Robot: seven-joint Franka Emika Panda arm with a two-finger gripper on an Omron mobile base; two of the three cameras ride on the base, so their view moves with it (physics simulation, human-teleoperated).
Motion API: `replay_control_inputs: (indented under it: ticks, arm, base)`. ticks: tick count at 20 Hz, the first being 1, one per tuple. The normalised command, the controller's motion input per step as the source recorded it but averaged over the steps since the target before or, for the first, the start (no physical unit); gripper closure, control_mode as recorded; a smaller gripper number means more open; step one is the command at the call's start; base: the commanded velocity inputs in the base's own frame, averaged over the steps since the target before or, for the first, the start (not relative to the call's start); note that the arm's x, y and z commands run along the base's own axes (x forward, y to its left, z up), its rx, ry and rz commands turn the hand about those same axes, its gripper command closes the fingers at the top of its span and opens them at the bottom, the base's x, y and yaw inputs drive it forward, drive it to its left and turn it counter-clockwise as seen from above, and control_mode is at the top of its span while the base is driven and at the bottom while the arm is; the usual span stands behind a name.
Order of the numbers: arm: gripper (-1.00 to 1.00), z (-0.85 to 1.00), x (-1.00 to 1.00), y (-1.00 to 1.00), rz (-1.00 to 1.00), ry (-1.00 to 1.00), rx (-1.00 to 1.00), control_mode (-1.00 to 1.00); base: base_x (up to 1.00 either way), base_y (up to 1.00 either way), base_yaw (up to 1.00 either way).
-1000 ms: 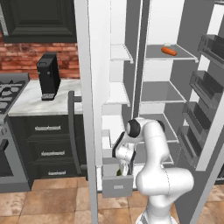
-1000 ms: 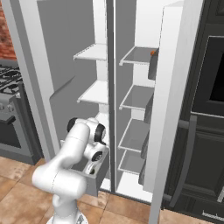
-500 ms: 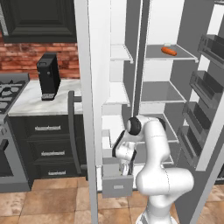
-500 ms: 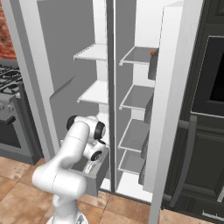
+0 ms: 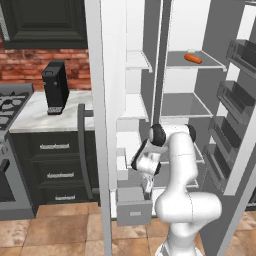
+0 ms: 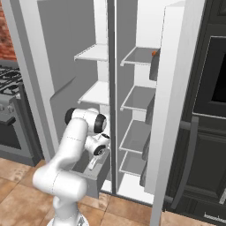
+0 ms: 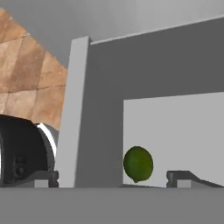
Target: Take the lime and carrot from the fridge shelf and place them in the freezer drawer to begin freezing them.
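One lime (image 7: 138, 164) loose in the freezer drawer (image 5: 134, 206), gripper (image 7: 113, 178) parted, fingertips nearly cut off below.

The gripper (image 5: 148, 187) fingertips are far apart. In the hand view, only the fingertip tops clear the bottom edge. In the right base view, the carrot (image 6: 154, 53) is mostly hidden behind the fridge door edge.

Lime (image 7: 138, 163) glossy, smooth; freezer drawer (image 7: 166, 65) matt grey; floor (image 7: 30, 74) stone-look tile.
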Motion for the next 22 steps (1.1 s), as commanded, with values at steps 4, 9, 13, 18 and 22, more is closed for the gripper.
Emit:
replay_control_inputs:
  ticks: [4, 9, 13, 18, 22]
  arm:
    - [-1.00, 0.70, -0.44, -0.54, -0.01, -0.13, 0.05, -1.00]
    - [-1.00, 0.87, -0.53, -0.42, -0.05, -0.16, 0.04, -1.00]
    - [-1.00, 1.00, -0.51, -0.24, -0.09, -0.17, 0.00, -1.00]
    - [-1.00, 1.00, -0.47, -0.08, -0.13, -0.16, 0.00, -1.00]
    - [-1.00, 1.00, -0.27, -0.01, -0.14, -0.15, 0.00, -1.00]
  base:
    - [0.00, 0.00, 0.00]
    - [0.00, 0.00, 0.00]
    - [0.00, 0.00, 0.00]
    - [0.00, 0.00, 0.00]
    - [0.00, 0.00, 0.00]
